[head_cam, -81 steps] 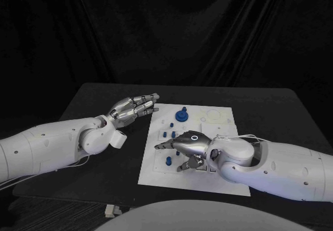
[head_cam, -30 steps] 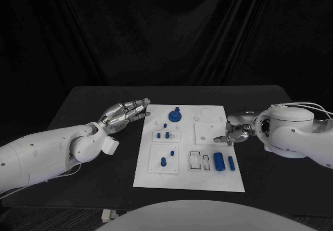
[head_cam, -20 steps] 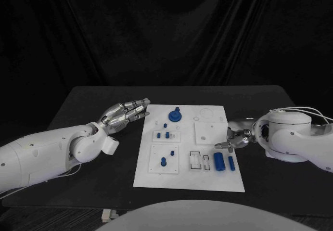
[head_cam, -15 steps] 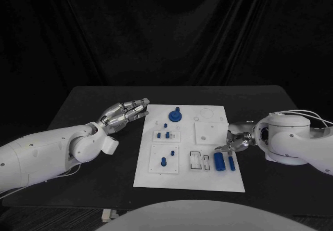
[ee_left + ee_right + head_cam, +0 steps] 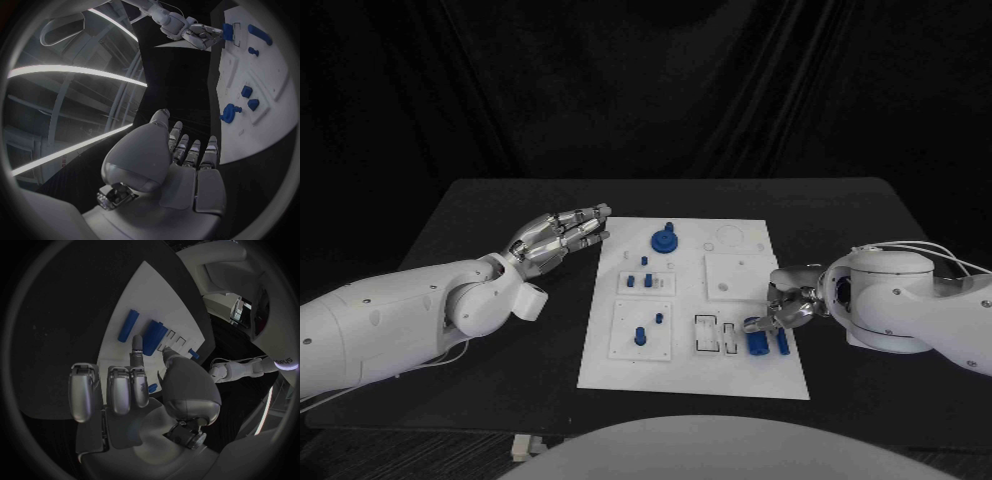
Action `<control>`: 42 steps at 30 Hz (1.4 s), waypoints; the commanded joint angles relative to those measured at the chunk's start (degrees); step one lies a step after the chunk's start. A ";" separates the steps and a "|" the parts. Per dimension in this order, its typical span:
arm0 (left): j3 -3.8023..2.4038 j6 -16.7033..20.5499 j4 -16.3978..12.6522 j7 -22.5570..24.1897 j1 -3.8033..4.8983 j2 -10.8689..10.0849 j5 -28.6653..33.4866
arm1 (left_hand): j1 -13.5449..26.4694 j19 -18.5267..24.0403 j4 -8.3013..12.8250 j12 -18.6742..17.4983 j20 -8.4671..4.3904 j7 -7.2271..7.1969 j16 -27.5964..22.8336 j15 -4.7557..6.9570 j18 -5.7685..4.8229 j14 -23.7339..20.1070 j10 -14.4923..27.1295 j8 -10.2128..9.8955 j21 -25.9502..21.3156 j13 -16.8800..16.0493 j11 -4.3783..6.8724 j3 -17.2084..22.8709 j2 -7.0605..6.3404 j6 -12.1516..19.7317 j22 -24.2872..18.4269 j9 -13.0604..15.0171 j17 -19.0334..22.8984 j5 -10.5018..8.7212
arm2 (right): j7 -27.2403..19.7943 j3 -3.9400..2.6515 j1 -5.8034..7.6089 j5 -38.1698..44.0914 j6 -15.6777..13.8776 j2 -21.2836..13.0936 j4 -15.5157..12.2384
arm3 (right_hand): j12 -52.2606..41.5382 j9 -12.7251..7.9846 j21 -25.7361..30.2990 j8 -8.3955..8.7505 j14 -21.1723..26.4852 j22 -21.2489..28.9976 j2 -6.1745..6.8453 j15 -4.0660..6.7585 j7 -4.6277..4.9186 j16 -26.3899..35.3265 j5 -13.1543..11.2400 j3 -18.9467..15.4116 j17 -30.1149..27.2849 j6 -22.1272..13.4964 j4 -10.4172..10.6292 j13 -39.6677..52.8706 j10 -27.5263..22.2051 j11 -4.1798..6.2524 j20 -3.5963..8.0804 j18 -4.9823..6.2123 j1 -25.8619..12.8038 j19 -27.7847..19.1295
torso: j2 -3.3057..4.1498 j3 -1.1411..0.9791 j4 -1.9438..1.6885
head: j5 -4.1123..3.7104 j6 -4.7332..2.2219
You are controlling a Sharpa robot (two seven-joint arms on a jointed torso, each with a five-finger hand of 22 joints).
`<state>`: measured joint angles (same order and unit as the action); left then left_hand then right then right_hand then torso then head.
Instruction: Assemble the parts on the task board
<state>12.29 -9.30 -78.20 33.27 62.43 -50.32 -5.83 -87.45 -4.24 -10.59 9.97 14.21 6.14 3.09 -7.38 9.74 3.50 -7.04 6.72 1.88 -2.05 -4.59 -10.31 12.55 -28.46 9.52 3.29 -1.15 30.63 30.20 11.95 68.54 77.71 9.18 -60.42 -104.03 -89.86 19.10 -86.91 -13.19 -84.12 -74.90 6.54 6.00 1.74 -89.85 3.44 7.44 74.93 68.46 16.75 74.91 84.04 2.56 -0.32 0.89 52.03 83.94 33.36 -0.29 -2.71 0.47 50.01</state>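
Fingers [image 5: 780, 312] of your right hand [image 5: 790, 303] are closed at the blue cylinder [image 5: 756, 336], possibly touching it; left hand [image 5: 560, 236] is idling, fingers loosely apart, beside the task board [image 5: 692, 370].

Empty left robot hand [image 5: 164, 167] beside task board [image 5: 250, 120].

white task board [image 5: 689, 375], blue parts [image 5: 754, 338] on it

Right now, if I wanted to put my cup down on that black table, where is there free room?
The black table is bare behind the task board and at its far right corner. The near left is taken by the left hand and arm. The right hand crowds the blue parts at the board's right edge.
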 commanded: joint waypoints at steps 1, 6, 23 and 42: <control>-0.05 -0.31 -0.06 0.79 -0.13 0.07 0.22 | 0.11 0.31 0.05 0.25 -0.10 -0.18 0.00 -0.34 0.50 0.00 -0.03 0.26 -0.20 0.03 0.08 0.04 -0.15 0.22 -0.08 -0.04 0.06 0.23 | 1.21 -0.02 -0.52 -0.27 -0.17 0.27 0.19 | -0.14 0.49 0.47 0.09 -5.74 -13.73 1.07 -0.44 -0.03 0.08 -0.37 0.20 14.46 -0.18 0.03 15.09 5.96 -0.40 -0.48 0.13 0.40 4.20 | -0.01 -0.01 0.00 | 0.12 -0.01; -0.05 -0.59 -0.02 0.68 -0.16 0.15 0.22 | 0.16 0.32 0.01 0.23 -0.08 -0.15 -0.01 -0.35 0.49 -0.03 0.00 0.27 -0.19 0.04 0.06 0.03 -0.13 0.25 -0.08 -0.04 0.06 0.21 | 1.24 -0.02 -1.14 -0.28 -0.27 0.91 0.74 | -0.14 1.55 0.90 -0.46 -5.62 -13.57 1.54 -0.36 -0.19 0.29 -0.35 0.26 13.92 0.09 0.05 15.09 5.96 -0.24 -0.47 0.25 0.99 3.99 | -0.04 -0.02 0.00 | 0.34 -0.01; -0.05 -1.31 -0.02 0.14 -0.31 0.07 0.22 | 0.25 0.15 -0.05 0.11 0.03 -0.08 -0.12 -0.29 0.50 -0.18 0.16 0.23 -0.08 0.07 -0.04 0.06 -0.02 0.46 0.32 -0.07 0.10 0.14 | 2.20 -0.02 -3.16 0.56 -0.41 2.53 1.99 | -0.14 16.14 2.78 -7.06 -5.10 -12.97 -0.46 0.05 -0.41 1.48 15.95 2.81 11.35 -8.40 -6.07 15.09 5.96 0.15 -0.04 0.69 13.79 3.31 | -0.05 -0.02 0.00 | 0.73 -0.01; -0.05 -1.68 -0.05 -0.16 -0.52 -0.04 0.22 | 0.29 -0.08 -0.10 0.12 0.16 -0.05 -0.08 -0.29 0.55 -0.17 0.21 0.20 0.06 0.07 -0.10 0.12 0.12 0.60 0.69 -0.09 0.09 0.16 | -0.38 -0.05 -0.03 -17.18 -9.59 0.44 -2.74 | -0.14 20.42 3.22 -8.11 -4.91 -12.89 -2.05 0.08 -0.29 2.07 38.10 12.39 10.12 -10.07 -14.54 15.09 5.96 0.16 0.03 0.77 14.96 3.28 | -0.07 -0.03 -0.01 | 0.92 -0.01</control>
<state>12.29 -10.08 -78.18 32.66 62.03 -50.41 -5.82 -87.45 -4.25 -10.59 9.97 14.22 5.93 3.09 -7.38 9.74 3.50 -7.03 6.72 1.88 -2.02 -4.58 -10.32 12.55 -28.25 10.17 3.27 -1.11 30.63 30.21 11.90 68.14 69.76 3.09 -59.90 -106.32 -89.85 37.01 -84.02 -21.13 -84.06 -74.93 8.37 6.16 1.38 -88.11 41.06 9.13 74.92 58.17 12.56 74.94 84.06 2.57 -0.32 0.90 63.92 83.94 33.32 -0.30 -2.72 1.54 50.01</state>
